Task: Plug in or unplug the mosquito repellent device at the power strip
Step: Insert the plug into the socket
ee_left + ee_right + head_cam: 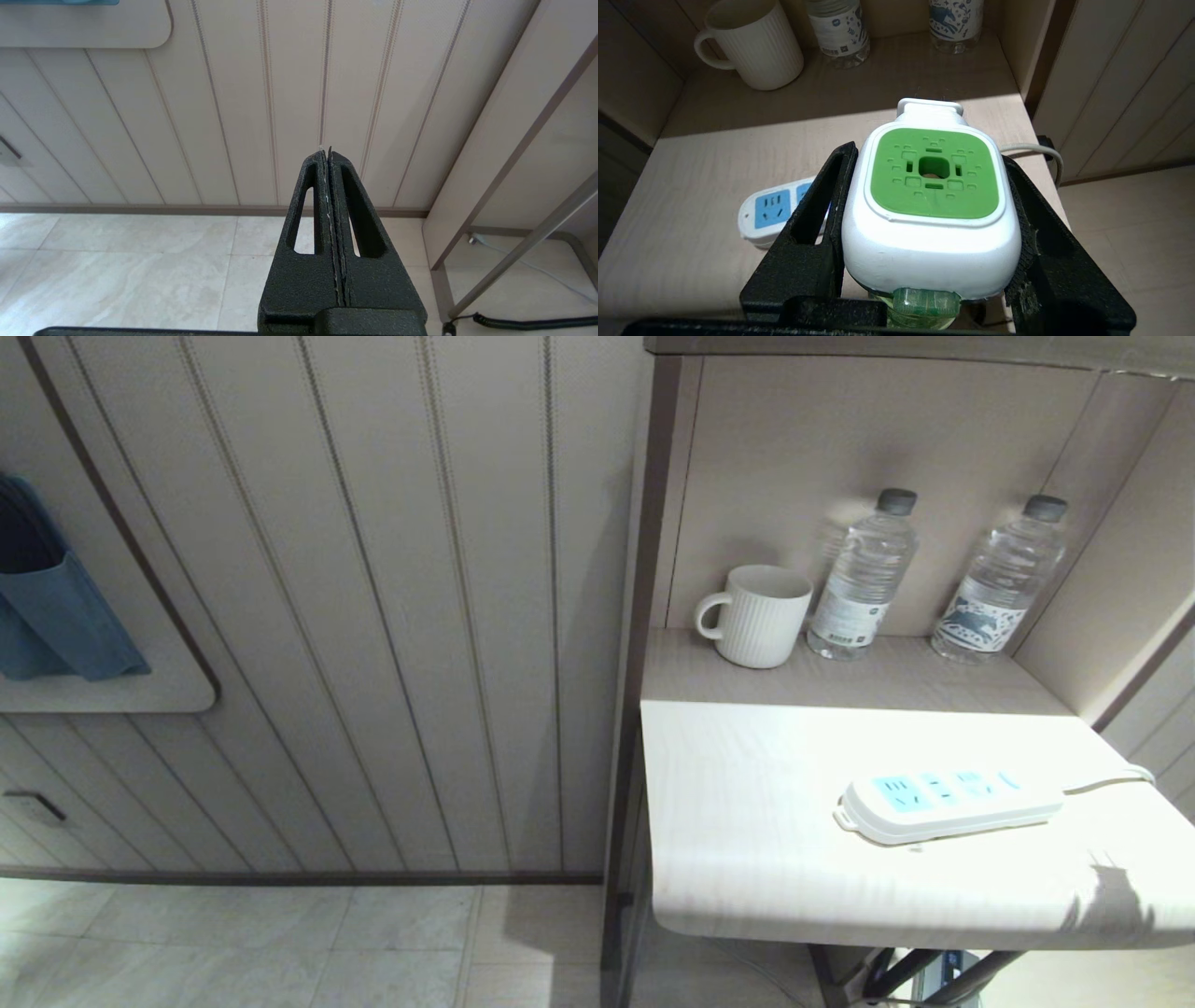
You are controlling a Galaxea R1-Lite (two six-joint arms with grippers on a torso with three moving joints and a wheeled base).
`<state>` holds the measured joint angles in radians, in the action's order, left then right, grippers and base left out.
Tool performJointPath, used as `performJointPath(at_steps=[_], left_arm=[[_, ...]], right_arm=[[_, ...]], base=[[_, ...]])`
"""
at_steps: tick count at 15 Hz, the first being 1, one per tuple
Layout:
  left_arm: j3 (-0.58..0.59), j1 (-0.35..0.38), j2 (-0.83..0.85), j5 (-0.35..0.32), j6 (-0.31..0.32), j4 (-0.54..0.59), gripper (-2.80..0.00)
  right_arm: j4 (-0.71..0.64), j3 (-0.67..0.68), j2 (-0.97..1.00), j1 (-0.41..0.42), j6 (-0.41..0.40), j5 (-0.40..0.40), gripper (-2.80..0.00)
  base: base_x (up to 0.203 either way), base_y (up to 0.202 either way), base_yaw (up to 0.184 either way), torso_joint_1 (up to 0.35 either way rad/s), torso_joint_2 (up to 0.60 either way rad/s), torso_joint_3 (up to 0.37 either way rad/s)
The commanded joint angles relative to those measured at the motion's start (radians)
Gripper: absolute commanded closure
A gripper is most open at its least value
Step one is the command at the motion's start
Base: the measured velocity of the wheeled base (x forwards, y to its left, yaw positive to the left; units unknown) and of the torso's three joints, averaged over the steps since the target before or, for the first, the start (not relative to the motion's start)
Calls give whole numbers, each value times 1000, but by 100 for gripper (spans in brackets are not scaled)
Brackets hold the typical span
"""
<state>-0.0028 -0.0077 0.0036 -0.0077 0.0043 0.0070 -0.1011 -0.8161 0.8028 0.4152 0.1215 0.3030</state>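
Note:
My right gripper [927,156] is shut on the mosquito repellent device [931,224]. Its black fingers [817,205] press the sides of the white head, with the green top patch facing the camera and the green bottle neck showing below. The device hangs above the table, apart from the power strip [768,217]. In the head view the power strip [948,798] lies flat on the white table [747,821] with nothing in its light-blue sockets; neither arm shows there. My left gripper [327,153] is shut on nothing, low over the floor and facing the panelled wall.
A white ribbed mug [756,616] and two clear water bottles [864,579] [1004,583] stand on the recessed shelf behind the table. The strip's cord [1106,782] runs off the table's right edge. A panelled wall and tiled floor [280,943] lie to the left.

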Motion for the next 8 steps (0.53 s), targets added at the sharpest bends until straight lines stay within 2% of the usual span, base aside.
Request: performJointPath(at_steps=[1, 2, 4, 6, 8], left_arm=[[0, 0, -1, 0, 0, 1, 0], [0, 0, -1, 0, 0, 1, 0], [0, 0, -1, 0, 0, 1, 0], [0, 0, -1, 0, 0, 1, 0], [0, 0, -1, 0, 0, 1, 0]], right_arm=[[-357, -179, 19, -21, -16, 0, 0], [-492, -247, 49, -31, -52, 0, 0], [-648, -324, 100, -51, -179, 1, 0], [-732, -371, 134, -71, -220, 1, 0], [-778, -410, 174, -72, -225, 2, 0]], base=[[0, 0, 0, 0, 0, 0], [0, 0, 0, 0, 0, 0], [0, 0, 0, 0, 0, 0], [0, 0, 0, 0, 0, 0], [0, 0, 0, 0, 0, 0]])
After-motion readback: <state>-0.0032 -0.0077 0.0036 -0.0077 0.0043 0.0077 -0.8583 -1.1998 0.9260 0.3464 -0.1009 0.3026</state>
